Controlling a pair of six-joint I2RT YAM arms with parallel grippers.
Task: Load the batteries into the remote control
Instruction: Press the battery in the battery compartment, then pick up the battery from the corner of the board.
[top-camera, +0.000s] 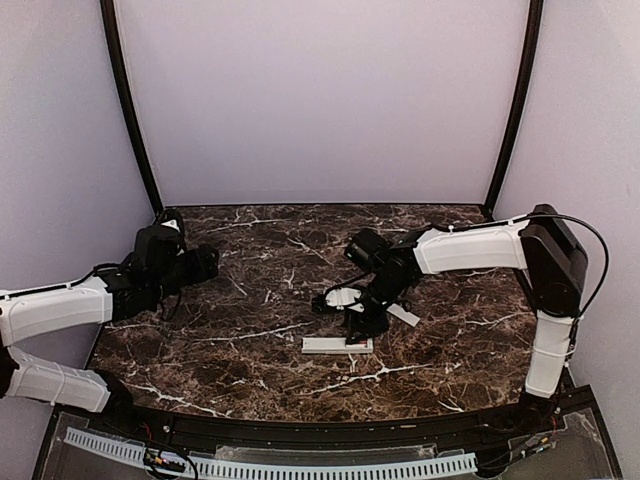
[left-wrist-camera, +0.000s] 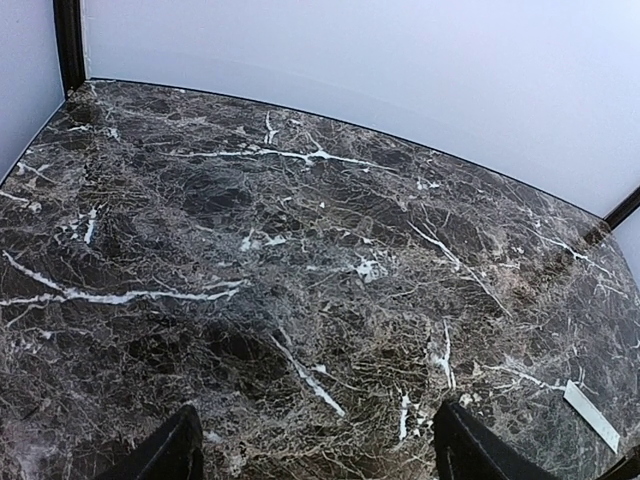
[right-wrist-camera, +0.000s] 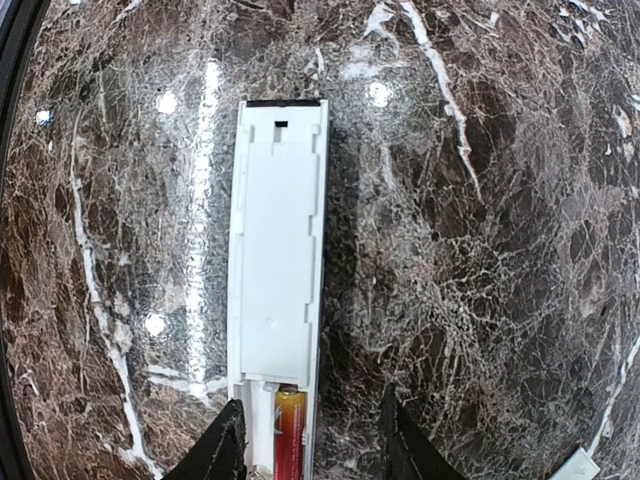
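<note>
Remote (right-wrist-camera: 275, 260) lies flat on the table (left-wrist-camera: 300, 200), mid-front, back side up, lengthwise under the right wrist cam. One red cell (right-wrist-camera: 289, 435) sits in the slot at the end nearest that cam. It looks in, but the lower part runs out of frame, so I can't tell if it's fully seated. Right gripper (right-wrist-camera: 312, 440) hangs right over that end with one finger over the remote and the other past its far edge, gripping nothing. Can't tell if they touch the casing. Left gripper (left-wrist-camera: 315, 455) is parked well off to the left, fingers wide apart, only bare table between them. No second cell visible in any view, loose or in the remote. The rest of the bay reads as plain white plastic, and I can't say whether another slot is free. Thin white strip (top-camera: 403, 315) lies just beside the right arm, apart from the remote; probably the cover, not fitted. My read: roughly half done. One cell is placed; left are any further cell, a seating check, and maybe the cover.
</note>
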